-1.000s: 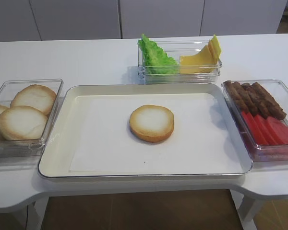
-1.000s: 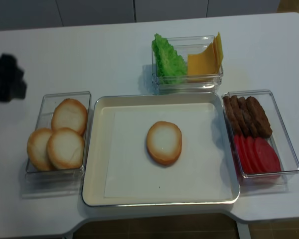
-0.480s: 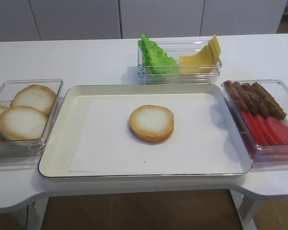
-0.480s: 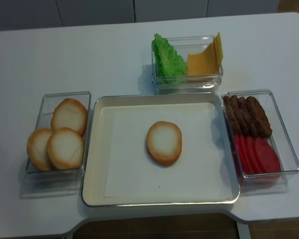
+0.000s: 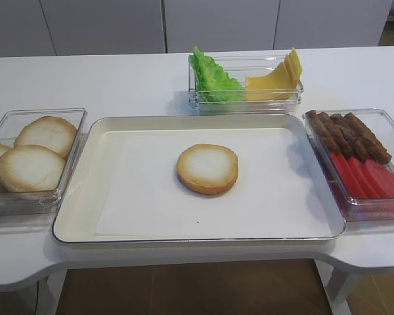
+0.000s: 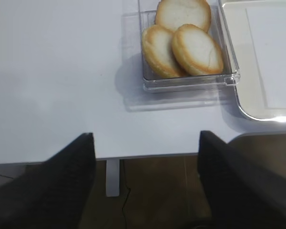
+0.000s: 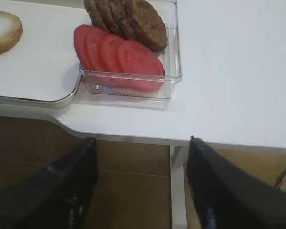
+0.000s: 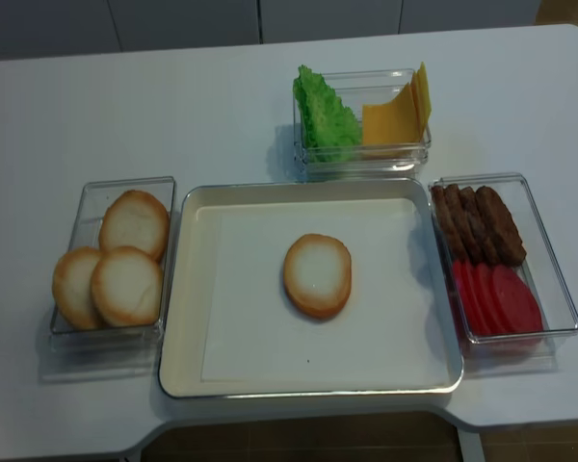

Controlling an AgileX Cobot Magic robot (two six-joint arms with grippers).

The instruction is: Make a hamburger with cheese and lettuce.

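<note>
One bun half [image 5: 207, 168] with a pale face and golden rim lies in the middle of the white tray [image 5: 184, 233]; it also shows in the other high view [image 8: 317, 275] and at the top left of the right wrist view [image 7: 4, 31]. Green lettuce [image 5: 211, 77] and yellow cheese slices [image 5: 276, 79] stand in a clear box behind the tray. My left gripper [image 6: 145, 181] is open and empty, off the table's front left edge. My right gripper [image 7: 142, 186] is open and empty, off the front right edge. Neither gripper shows in the high views.
A clear box with three bun halves [image 5: 31, 154] stands left of the tray, also in the left wrist view [image 6: 183, 43]. A clear box with brown patties [image 5: 348, 134] and red slices [image 5: 368, 178] stands at the right. Table legs [image 7: 178, 186] and brown floor lie below the grippers.
The left arm, dark at the left edge of the realsense high view a second ago, has drawn back out of that view. Nothing on the table has moved.
</note>
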